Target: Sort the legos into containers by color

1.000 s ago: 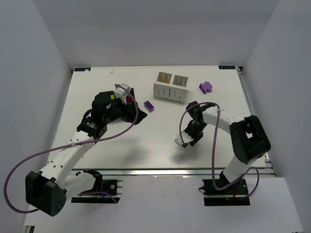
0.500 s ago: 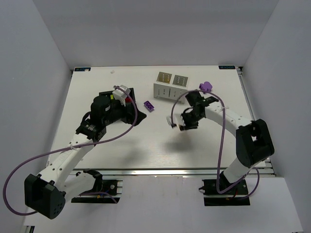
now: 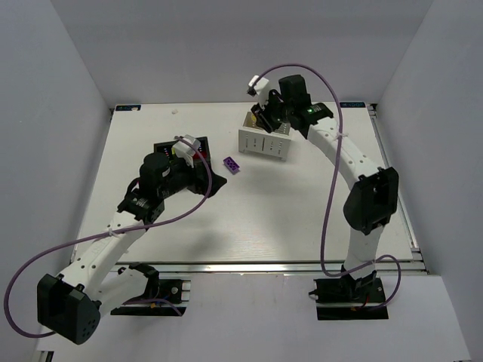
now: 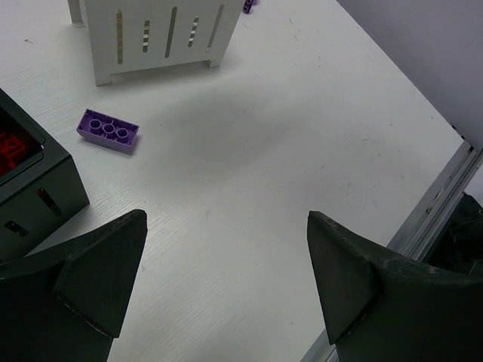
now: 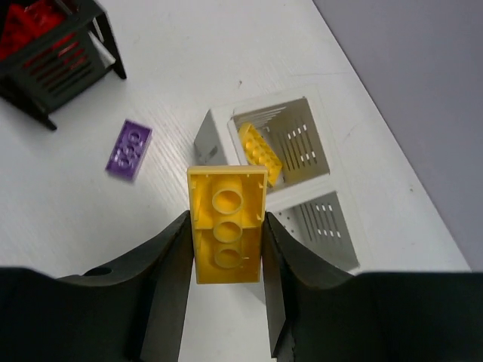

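My right gripper (image 5: 226, 249) is shut on a yellow lego (image 5: 226, 225), its hollow underside facing the camera. It hangs above the white container (image 5: 207, 140), where another yellow lego (image 5: 260, 153) lies in one cell. From above, the right gripper (image 3: 265, 114) hovers over that white container (image 3: 260, 145). A purple lego (image 3: 232, 164) lies flat on the table between the two containers. My left gripper (image 4: 226, 226) is open with nothing between its fingers, beside the black container (image 4: 34, 185) that holds red legos (image 4: 9, 145). The purple lego (image 4: 109, 130) lies just ahead of it.
The left arm covers most of the black container (image 3: 163, 145) from above. The table's metal front rail (image 4: 445, 188) runs to the right of the left gripper. The white container's slotted wall (image 4: 151, 38) stands beyond the purple lego.
The right arm has lifted from the near middle of the table and swung back over the white container with the yellow lego. The left arm has barely shifted.
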Action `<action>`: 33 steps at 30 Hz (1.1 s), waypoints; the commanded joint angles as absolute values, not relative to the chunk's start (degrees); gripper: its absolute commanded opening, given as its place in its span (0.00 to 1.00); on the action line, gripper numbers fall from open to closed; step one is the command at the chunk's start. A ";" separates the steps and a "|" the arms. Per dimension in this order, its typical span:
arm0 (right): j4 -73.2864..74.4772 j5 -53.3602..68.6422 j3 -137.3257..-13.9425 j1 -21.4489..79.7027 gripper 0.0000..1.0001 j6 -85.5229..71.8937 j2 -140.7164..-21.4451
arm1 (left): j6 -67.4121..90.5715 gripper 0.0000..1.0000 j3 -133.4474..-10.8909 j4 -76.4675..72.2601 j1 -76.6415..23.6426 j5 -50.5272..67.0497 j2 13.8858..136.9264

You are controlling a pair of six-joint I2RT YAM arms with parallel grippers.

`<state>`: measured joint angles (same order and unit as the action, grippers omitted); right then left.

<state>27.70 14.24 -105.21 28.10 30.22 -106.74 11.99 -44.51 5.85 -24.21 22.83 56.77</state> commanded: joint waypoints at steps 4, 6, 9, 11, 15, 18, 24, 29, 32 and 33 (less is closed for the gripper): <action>19.70 9.68 -112.14 28.04 0.00 17.33 -113.81 | 12.04 0.97 -43.33 6.24 -24.26 21.97 55.28; 18.73 9.41 -113.28 27.86 0.00 16.96 -116.19 | 11.95 0.97 -43.16 6.50 -24.26 21.71 55.02; 17.41 8.88 -114.52 27.69 0.00 16.00 -118.12 | 11.69 0.97 -43.15 6.50 -24.26 21.53 54.67; 16.61 8.88 -114.78 27.86 0.00 15.82 -118.91 | 11.78 0.97 -43.15 6.42 -24.26 21.53 54.67; 15.65 8.18 -116.28 27.60 0.00 14.86 -121.11 | 11.51 0.97 -43.16 6.85 -24.26 21.71 54.49; 14.77 7.56 -117.33 27.60 0.04 14.15 -122.69 | 11.60 0.97 -43.15 6.77 -24.26 21.88 54.23; 12.66 6.42 -118.04 27.51 0.14 13.97 -124.28 | 11.69 0.97 -42.98 6.68 -24.26 21.97 53.96; 11.69 6.59 -118.56 27.16 0.29 13.71 -125.51 | 11.78 0.97 -42.89 6.50 -24.26 22.06 54.05; 12.04 7.29 -118.39 26.98 0.42 13.54 -125.68 | 12.04 0.97 -42.72 6.24 -24.26 22.24 54.05; 12.04 7.38 -118.21 26.90 0.48 13.45 -125.68 | 12.22 0.97 -42.71 6.07 -24.26 22.24 54.23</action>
